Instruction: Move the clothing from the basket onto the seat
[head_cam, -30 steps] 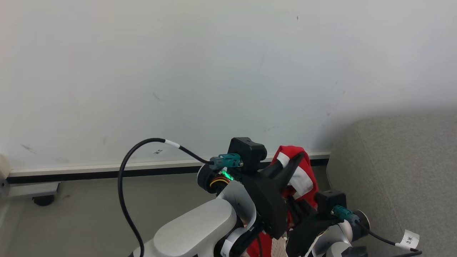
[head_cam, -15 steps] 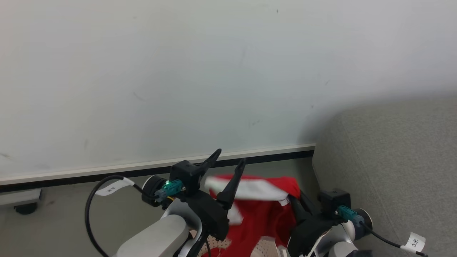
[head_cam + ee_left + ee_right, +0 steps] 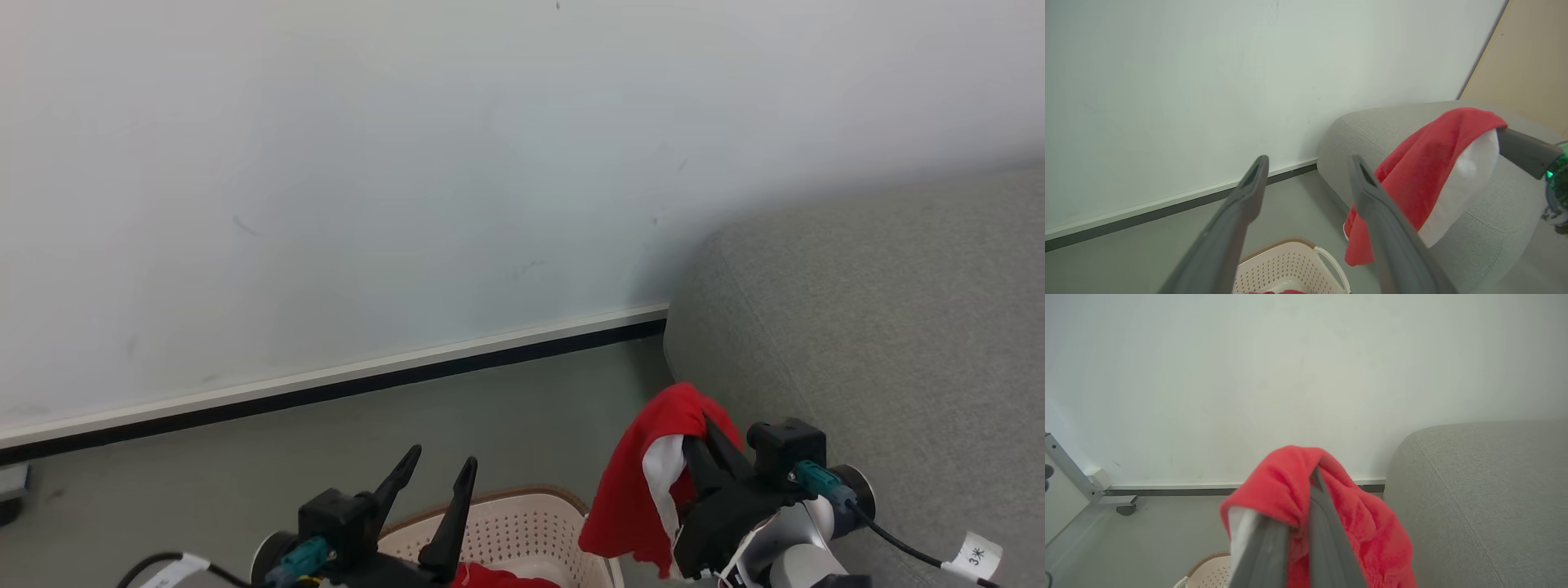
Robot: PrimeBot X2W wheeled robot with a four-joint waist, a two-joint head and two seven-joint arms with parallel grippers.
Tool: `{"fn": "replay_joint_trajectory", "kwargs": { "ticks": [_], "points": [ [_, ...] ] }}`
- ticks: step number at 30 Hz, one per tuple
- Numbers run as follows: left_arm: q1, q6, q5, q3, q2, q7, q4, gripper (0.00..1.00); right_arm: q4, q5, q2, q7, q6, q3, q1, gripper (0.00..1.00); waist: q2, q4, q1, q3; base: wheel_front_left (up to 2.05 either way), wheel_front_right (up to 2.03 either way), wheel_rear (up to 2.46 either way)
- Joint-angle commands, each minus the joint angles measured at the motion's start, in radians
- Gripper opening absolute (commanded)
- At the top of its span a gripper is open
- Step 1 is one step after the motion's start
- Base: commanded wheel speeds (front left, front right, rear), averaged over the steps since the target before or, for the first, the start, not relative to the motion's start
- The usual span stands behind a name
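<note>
At about 7 o'clock in the head view, nearest the camera, the left claw (image 3: pixel 443 456) stands with its two long dark fingers spread wide and nothing between them. Directly beneath it sits the oval cream plastic laundry basket (image 3: pixel 522 495) with perforated sides and a brown woven-look rim. A scrap of bright red fabric (image 3: pixel 500 580) lies inside it at the bottom edge.

At 5 o'clock the right claw (image 3: pixel 707 437) is clamped tight on a soft bright red garment with a white panel (image 3: pixel 633 490). The garment hangs from the fingers in the air, just off the basket's 3 o'clock side and close to the seat. Whether it brushes the upholstery cannot be told.

Beyond lies pale grey floor (image 3: pixel 506 416). The large light grey fabric sofa cushion (image 3: pixel 882 327) with a rounded edge fills the 3 o'clock side.

Farthest is the white wall (image 3: pixel 408 163), with a pale skirting board (image 3: pixel 351 377) over a dark strip. In the right wrist view a metal frame on a caster (image 3: pixel 1126 508) stands against the wall at 9 o'clock.
</note>
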Motion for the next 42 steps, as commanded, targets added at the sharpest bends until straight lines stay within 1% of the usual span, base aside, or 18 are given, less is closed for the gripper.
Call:
{"fn": "replay_joint_trajectory", "kwargs": {
  "ticks": [1, 10, 18, 25, 30, 35, 42],
  "points": [
    [0.023, -0.006, 0.016, 0.013, -0.001, -0.006, -0.007, 1.0, -0.01, -0.005, -0.001, 0.001, 0.0, -0.001, 0.012, 0.0, -0.0001, -0.02, 0.0, 0.01, 0.0, 0.0, 0.0],
    [0.193, -0.036, 0.126, 0.158, -0.016, -0.006, -0.074, 1.0, -0.062, -0.007, -0.001, 0.019, 0.0, 0.0, 0.011, 0.0, -0.0001, -0.098, 0.0, 0.037, 0.0, 0.0, 0.0],
    [0.296, -0.05, 0.195, 0.272, -0.036, -0.006, -0.128, 1.0, -0.086, -0.017, -0.001, 0.032, 0.0, 0.057, -0.045, 0.0, -0.0001, -0.227, 0.0, 0.066, 0.0, 0.0, 0.0],
    [0.35, -0.082, 0.246, 0.341, -0.049, -0.006, -0.161, 1.0, -0.1, -0.022, -0.001, 0.037, 0.0, 0.069, -0.088, 0.0, -0.0001, -0.332, 0.0, 0.098, 0.0, 0.0, 0.0],
    [0.359, -0.105, 0.288, 0.377, -0.065, -0.006, -0.182, 1.0, -0.103, -0.03, -0.002, 0.035, 0.0, 0.082, -0.112, 0.0, -0.0001, -0.389, 0.0, 0.122, 0.0, 0.0, 0.0],
    [0.357, -0.142, 0.32, 0.384, -0.063, -0.006, -0.178, 1.0, -0.12, -0.035, -0.004, 0.028, 0.0, 0.08, -0.13, 0.0, -0.0001, -0.414, 0.0, 0.162, 0.0, 0.0, 0.0],
    [0.314, -0.173, 0.358, 0.392, -0.052, -0.006, -0.179, 1.0, -0.143, -0.031, -0.009, 0.013, 0.0, 0.061, -0.15, 0.0, -0.0001, -0.429, 0.0, 0.227, 0.0, 0.0, 0.0]
  ]
}}
